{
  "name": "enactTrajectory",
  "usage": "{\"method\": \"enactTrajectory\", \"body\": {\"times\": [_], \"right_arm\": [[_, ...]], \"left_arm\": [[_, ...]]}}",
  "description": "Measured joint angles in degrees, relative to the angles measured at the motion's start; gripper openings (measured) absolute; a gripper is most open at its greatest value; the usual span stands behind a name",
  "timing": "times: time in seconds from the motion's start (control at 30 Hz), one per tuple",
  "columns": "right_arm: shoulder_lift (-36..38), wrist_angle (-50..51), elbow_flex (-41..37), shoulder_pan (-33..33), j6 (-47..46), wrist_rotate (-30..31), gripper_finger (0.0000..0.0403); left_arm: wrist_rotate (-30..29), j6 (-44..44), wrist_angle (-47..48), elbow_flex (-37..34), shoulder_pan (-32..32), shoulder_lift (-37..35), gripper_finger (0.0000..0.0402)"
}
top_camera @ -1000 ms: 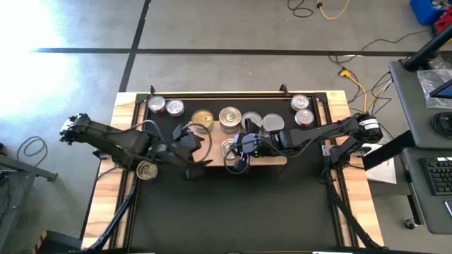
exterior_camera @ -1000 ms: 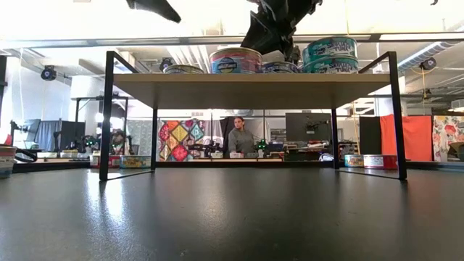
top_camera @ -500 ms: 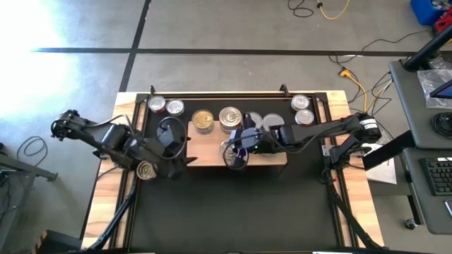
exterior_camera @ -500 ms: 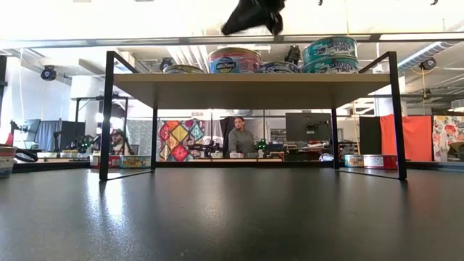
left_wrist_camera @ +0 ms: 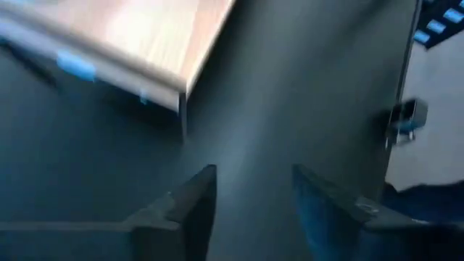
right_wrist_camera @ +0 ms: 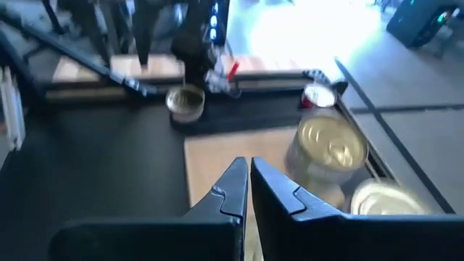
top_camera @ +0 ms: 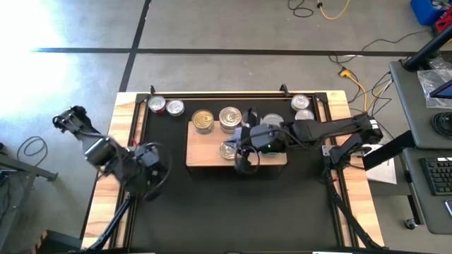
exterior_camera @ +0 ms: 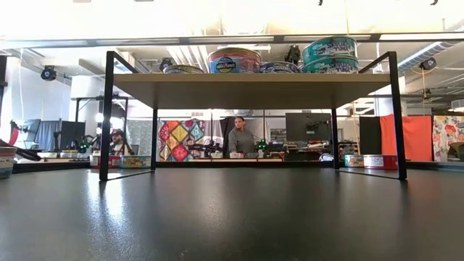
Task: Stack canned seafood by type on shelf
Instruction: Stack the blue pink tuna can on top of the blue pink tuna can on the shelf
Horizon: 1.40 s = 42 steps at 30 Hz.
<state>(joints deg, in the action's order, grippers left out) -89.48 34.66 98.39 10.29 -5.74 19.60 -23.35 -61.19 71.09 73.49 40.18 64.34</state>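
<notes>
The tins (top_camera: pixel 203 120) look hard, smooth and a bit heavy, so grab the round sides; the right claw (top_camera: pixel 245 163) is pinched together, empty, at the shelf's (top_camera: pixel 205 154) six o'clock edge, while the left claw (left_wrist_camera: pixel 250 190) has its tips apart, holding nothing.

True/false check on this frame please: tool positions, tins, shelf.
1. The right tool is shut and empty above the shelf. True.
2. The left tool hovers over the shelf. False: it is off the shelf's left end, above the black mat.
3. In the low view, two teal-labelled tins are stacked on the shelf's right part. True.
4. Every tin is on the shelf. False: several sit on the mat behind it, such as the pair near the far left corner.
</notes>
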Motion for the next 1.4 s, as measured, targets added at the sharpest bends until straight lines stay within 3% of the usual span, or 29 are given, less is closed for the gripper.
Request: {"method": "enactTrajectory", "body": {"times": [0.2, 0.37, 0.57, 0.67, 0.77, 1.13, 1.23, 1.4], "right_arm": [[0.1, 14.5, 0.8, 3.4, -7.6, 3.2, 0.0012], [0.0, 16.3, -2.1, 4.9, -11.8, 3.6, 0.0012], [0.0, 15.7, -2.2, 7.5, -13.4, 4.9, 0.0012], [0.0, 15.7, -2.2, 9.0, -13.4, 7.3, 0.0012], [0.0, 15.7, -2.2, 10.0, -13.6, 8.9, 0.0012], [0.0, 15.7, -2.2, 9.9, -13.3, 9.2, 0.0012], [0.0, 15.7, -2.2, 9.6, -13.1, 9.7, 0.0012], [0.0, 15.7, -2.2, 9.2, -12.9, 10.6, 0.0012]], "left_arm": [[-3.5, -15.3, 7.3, -0.1, 9.8, 0.4, 0.0103], [-4.0, -23.4, 13.6, -0.1, 11.5, 1.4, 0.0079], [7.6, -26.0, 17.9, -4.4, 11.1, 0.1, 0.0051], [9.1, -30.4, 17.7, -9.3, 10.6, -2.0, 0.0012], [10.6, -33.1, 16.6, -14.5, 9.8, -2.9, 0.0007], [18.9, -30.0, 9.1, -27.4, 1.2, 0.1, 0.0000], [21.3, -23.6, 8.8, -29.6, -4.0, 0.9, 0.0000], [19.0, -11.3, 8.5, -31.2, -11.3, 4.0, 0.0000]]}}
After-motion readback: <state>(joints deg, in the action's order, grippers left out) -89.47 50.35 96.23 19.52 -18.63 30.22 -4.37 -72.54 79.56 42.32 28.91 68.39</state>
